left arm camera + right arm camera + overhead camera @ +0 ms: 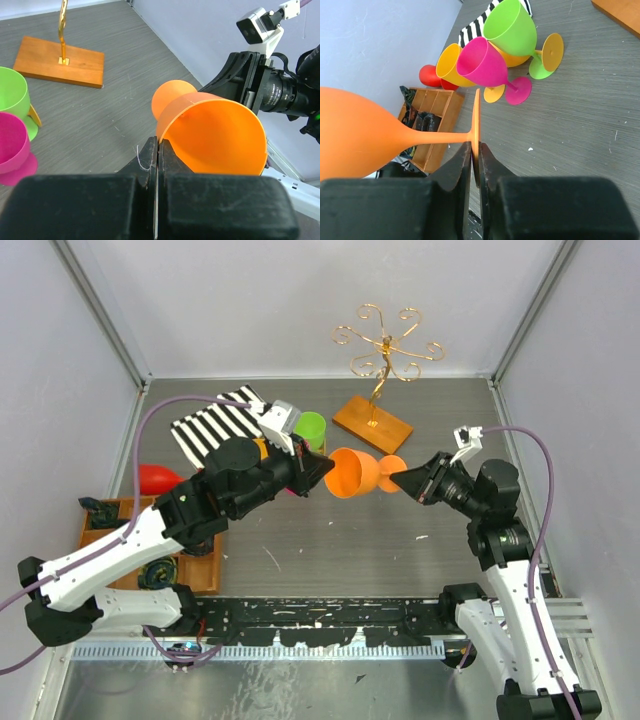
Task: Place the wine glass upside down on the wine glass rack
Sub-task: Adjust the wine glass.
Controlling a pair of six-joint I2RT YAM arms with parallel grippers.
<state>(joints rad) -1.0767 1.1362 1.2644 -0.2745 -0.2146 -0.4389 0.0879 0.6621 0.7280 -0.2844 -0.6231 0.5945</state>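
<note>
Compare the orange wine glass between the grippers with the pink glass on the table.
The orange wine glass is in the air, rim pinched by the left gripper, foot by the right gripper; the pink glass stands on the table. The orange wine glass lies horizontal; the pink glass is upright. Their colours differ. Both are opaque stemmed goblets of like shape.

top: overhead, wide | wrists: close, opposed (both see wine glass (pixel 210 135))
</note>
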